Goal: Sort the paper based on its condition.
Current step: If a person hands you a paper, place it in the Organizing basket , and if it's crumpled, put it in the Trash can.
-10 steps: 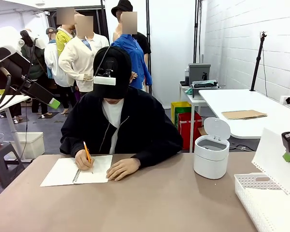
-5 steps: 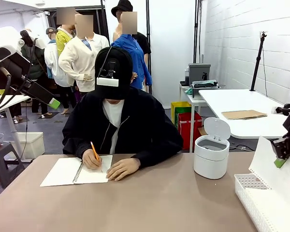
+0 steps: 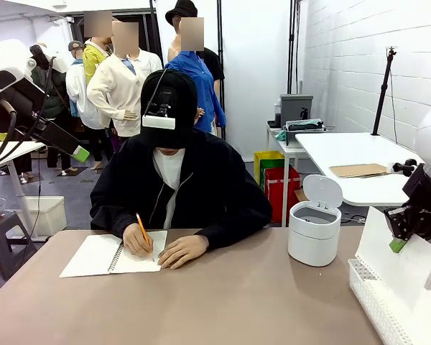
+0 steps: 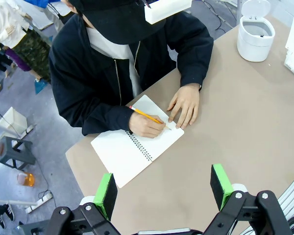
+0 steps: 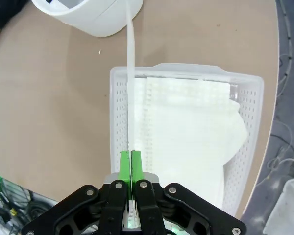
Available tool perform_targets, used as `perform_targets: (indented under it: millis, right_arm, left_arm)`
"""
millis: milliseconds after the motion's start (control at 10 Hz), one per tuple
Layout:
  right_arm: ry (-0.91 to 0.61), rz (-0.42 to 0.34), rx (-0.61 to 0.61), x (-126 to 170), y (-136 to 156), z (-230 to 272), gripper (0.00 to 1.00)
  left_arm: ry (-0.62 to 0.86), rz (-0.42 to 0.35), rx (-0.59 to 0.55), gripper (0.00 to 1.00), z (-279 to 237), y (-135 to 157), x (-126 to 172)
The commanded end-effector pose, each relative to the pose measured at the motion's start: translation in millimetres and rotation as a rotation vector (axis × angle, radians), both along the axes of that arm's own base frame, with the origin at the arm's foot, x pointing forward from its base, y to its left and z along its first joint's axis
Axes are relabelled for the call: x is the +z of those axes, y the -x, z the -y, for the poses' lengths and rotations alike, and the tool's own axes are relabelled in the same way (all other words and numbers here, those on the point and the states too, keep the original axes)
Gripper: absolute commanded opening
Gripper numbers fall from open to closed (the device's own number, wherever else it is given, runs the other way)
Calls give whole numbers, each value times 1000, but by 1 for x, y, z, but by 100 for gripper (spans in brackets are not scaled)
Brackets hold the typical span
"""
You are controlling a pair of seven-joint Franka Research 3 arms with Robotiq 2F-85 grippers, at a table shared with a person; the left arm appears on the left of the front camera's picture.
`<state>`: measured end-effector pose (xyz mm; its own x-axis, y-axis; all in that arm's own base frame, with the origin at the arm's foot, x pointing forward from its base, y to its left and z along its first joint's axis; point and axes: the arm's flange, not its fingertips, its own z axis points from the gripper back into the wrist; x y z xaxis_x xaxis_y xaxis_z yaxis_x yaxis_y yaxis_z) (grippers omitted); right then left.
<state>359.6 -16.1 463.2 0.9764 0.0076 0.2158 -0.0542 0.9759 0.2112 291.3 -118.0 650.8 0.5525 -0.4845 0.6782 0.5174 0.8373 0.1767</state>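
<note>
The jaws of the right gripper [image 5: 131, 159] are pressed together on the top edge of one sheet of paper [image 3: 391, 269]. It hangs at the lower right of the front view, over the white perforated basket [image 3: 373, 302] at the worktop's [image 3: 237, 302] right edge. In the right wrist view the sheet [image 5: 130, 73] shows edge-on, running up the frame along the basket's left wall [image 5: 118, 112] toward the open white bin [image 5: 88, 14]. More white paper [image 5: 186, 127] already lies in the basket.

The main risk is the drop. The sheet lines up with the wall rather than the basket's middle, so a release here could leave it straddling the rim or sliding out onto the worktop. Being so thin, it may also drift sideways toward the bin, putting it in the wrong pile. A fast descent could buckle its lower edge against the wall or the stack and crease a good sheet.

The left gripper [image 4: 162, 186] hangs high at the front view's upper left, its jaws spread, well apart from the notebook [image 4: 137, 147] the person is writing in.
</note>
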Motion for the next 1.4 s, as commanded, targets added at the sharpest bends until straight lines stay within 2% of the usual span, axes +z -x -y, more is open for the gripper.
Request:
perform_targets:
  millis: [0,200,400,800,1000,1300]
  right_arm:
    - [17,4,19,-2,-1,7,0]
    - [24,-29,15,1,0,-1,0]
    - [3,-65,-7,-12,33,0,0]
    - [8,-46,-7,-24,78,11,0]
    - [15,-53,8,-44,87,7,0]
    - [-20,-144,13,-82,93,6,0]
  left_arm:
    - [3,0,0,100,0,0,0]
    - [3,0,0,100,0,0,0]
    - [3,0,0,100,0,0,0]
    - [3,0,0,100,0,0,0]
    - [3,0,0,100,0,0,0]
    - [3,0,0,100,0,0,0]
